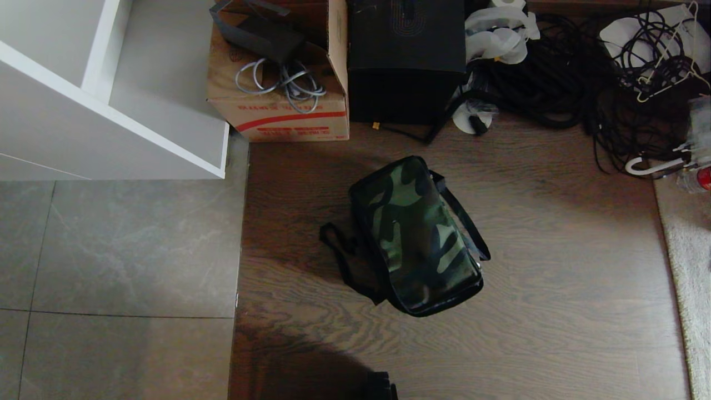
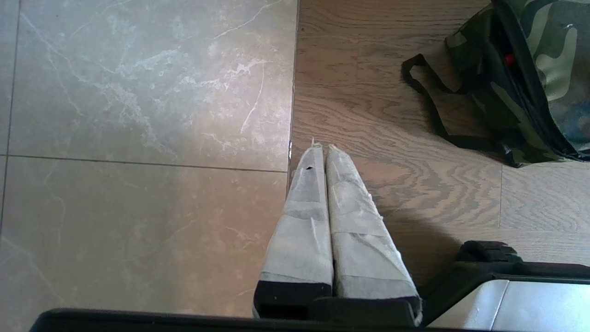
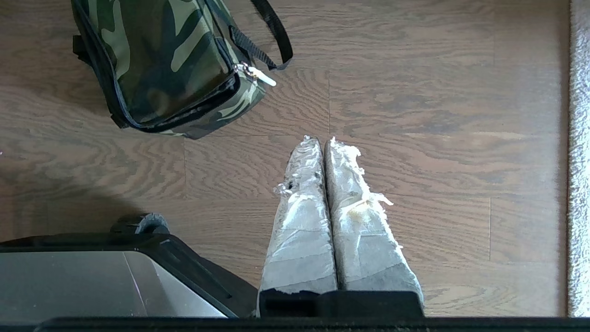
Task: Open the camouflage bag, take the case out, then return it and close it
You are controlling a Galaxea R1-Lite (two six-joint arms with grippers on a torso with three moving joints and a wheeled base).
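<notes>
Both of your tools hang low over the floor with their taped fingers pressed together and nothing between them; your left tool (image 2: 321, 148) sits above the seam where grey tile (image 2: 138, 138) meets the wooden floor (image 2: 392, 193); your right tool (image 3: 323, 140) is over bare wood, with a pale rug (image 3: 580, 161) along one side.

You have the camouflage bag (image 1: 416, 236) lying on the wooden floor ahead of you, zipped shut, its lid flat and its black strap (image 1: 341, 261) trailing out on the wood; whatever is inside it is hidden from you; a white zip pull (image 3: 262, 76) shows at one corner in the right wrist view. Your bag lies between the two tools, near each but touching neither.

Further off you see an open cardboard carton (image 1: 289, 116) holding a grey coil of cable (image 1: 283, 83) and a dark object; just beside it stands a plain black box (image 1: 405, 61); a heap of black cables (image 1: 583, 83) spreads beyond that; a white shelf unit (image 1: 111, 89) stands over the tile.
</notes>
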